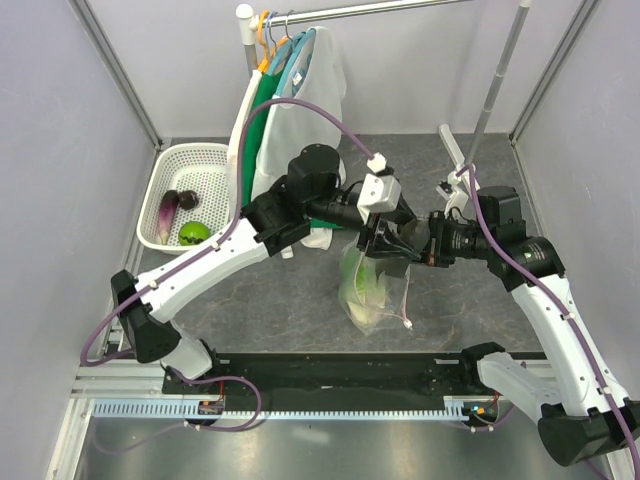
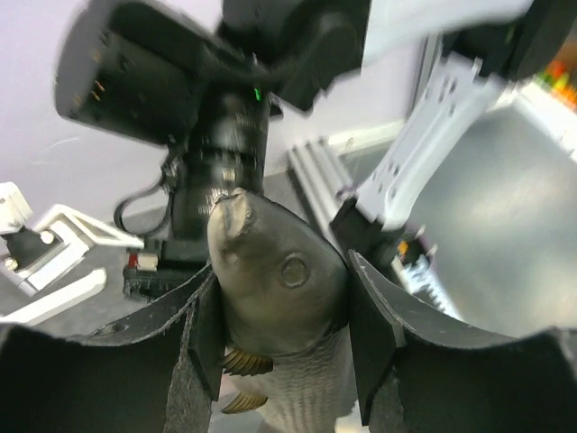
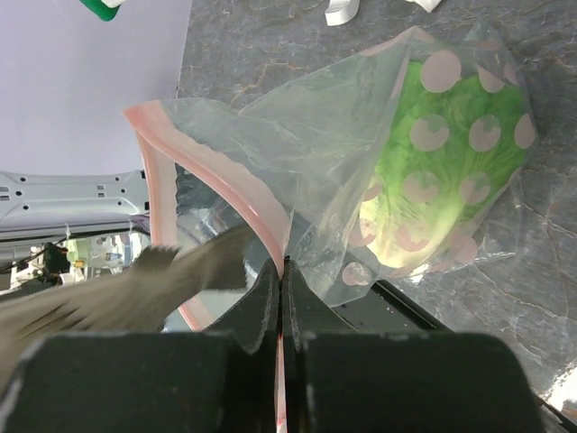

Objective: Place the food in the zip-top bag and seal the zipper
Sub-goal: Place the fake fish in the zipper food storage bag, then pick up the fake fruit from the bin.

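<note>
The right gripper (image 3: pixel 282 271) is pinched tight on the pink zipper (image 3: pixel 155 180) of the zip-top bag (image 3: pixel 306 153), which holds the lettuce head (image 3: pixel 442 171) near the desk's middle. The left gripper (image 2: pixel 281 329) clamps a grey fish (image 2: pixel 279 271); eggplant (image 1: pixel 168 207) and green fruit (image 1: pixel 194 233) lie in the far-left basket (image 1: pixel 195 148).

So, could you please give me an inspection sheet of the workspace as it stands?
Surface: grey mottled table; no spills seen.
Job's things: lettuce inside the zip-top bag; zipper unsealed; eggplant and green fruit in the white basket; grey fish at the bag's mouth.
Clutter: small white pieces on the table beyond the bag, unidentifiable.
Grippers: left fingers shut on the fish; right fingers shut on the zipper.
Cables: purple cables loop along both arms.
Surroundings: garments on hangers on a rail behind; pale walls.
</note>
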{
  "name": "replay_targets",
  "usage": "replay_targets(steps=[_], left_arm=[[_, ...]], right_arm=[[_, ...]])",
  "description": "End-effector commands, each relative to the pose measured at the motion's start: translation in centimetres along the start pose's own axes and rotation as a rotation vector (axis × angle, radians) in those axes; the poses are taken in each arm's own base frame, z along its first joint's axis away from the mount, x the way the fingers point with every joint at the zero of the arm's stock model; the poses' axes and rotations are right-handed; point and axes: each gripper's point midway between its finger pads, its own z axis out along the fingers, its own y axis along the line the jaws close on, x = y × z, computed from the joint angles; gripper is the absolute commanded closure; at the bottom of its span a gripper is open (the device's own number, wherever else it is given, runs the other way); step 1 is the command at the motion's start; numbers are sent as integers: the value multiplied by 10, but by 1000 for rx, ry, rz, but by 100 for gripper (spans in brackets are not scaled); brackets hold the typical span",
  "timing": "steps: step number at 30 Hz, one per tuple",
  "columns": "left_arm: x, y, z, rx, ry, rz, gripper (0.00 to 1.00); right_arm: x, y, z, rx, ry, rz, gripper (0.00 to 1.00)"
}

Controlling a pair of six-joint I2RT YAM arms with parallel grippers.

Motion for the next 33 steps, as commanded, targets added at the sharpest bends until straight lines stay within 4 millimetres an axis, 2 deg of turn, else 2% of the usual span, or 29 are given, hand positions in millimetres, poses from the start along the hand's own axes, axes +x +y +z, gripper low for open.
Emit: replay_targets(steps=[1, 2, 3, 5, 6, 7, 8, 9, 10, 11, 13, 14, 16, 19, 20, 21, 22, 23, 24, 25, 27, 28, 30, 31, 33], left_arm=[[35, -9, -13, 87, 151, 229, 68], [40, -10, -15, 91, 171, 253, 68], [55, -10, -20, 96, 210, 283, 65], [63, -13, -25, 104, 239, 327, 61], [76, -13, -29, 109, 268, 357, 59], [82, -12, -31, 106, 284, 368, 55], [90, -8, -34, 88, 315, 397, 45], [95, -6, -37, 81, 331, 401, 42], [96, -5, -40, 77, 338, 410, 39], [95, -1, -46, 61, 337, 410, 32], [89, 2, -53, 47, 324, 390, 6], [77, 2, -59, 28, 304, 365, 0], [59, -3, -67, 16, 271, 332, 0], [21, -11, -90, -47, 205, 244, 0], [10, -14, -97, -77, 183, 164, 0], [-6, -17, -109, -117, 153, 140, 0], [-13, -2, -133, -206, 136, 92, 1], [-19, -2, -145, -242, 97, -17, 2], [-30, -3, -163, -301, 70, -42, 3], [-27, 15, -196, -433, 47, -143, 4], [-36, 15, -232, -566, 14, -182, 6], [-31, 24, -267, -698, -1, -230, 7], [-24, 27, -303, -833, -8, -268, 7], [-19, 31, -340, -964, -11, -283, 8], [-5, 32, -378, -1076, -22, -361, 8]], right_arm=[[2, 18, -5, -80, 13, 25, 100], [3, 20, -6, -88, 16, 33, 100], [4, 21, -6, -94, 24, 38, 100], [6, 25, -6, -118, 44, 55, 100], [6, 27, -5, -132, 57, 65, 100], [6, 29, -5, -146, 61, 68, 100], [7, 34, -5, -170, 82, 81, 100], [7, 34, -4, -180, 94, 89, 100], [7, 36, -3, -188, 102, 100, 100], [8, 38, -4, -203, 115, 106, 100], [8, 38, -1, -208, 134, 129, 100], [10, 39, -1, -222, 148, 136, 100], [12, 36, 2, -222, 166, 160, 100], [8, 36, 5, -228, 171, 168, 100], [6, 35, 7, -225, 169, 169, 100], [4, 34, 8, -219, 162, 168, 100], [2, 34, 9, -219, 160, 167, 100], [2, 34, 10, -218, 160, 166, 100], [0, 31, 12, -207, 155, 167, 100], [-1, 31, 12, -204, 151, 161, 100], [-2, 29, 13, -195, 146, 159, 100], [-4, 29, 13, -194, 142, 153, 100], [-5, 28, 14, -189, 140, 152, 100], [-5, 27, 15, -183, 138, 152, 100], [-4, 24, 15, -171, 138, 150, 100]])
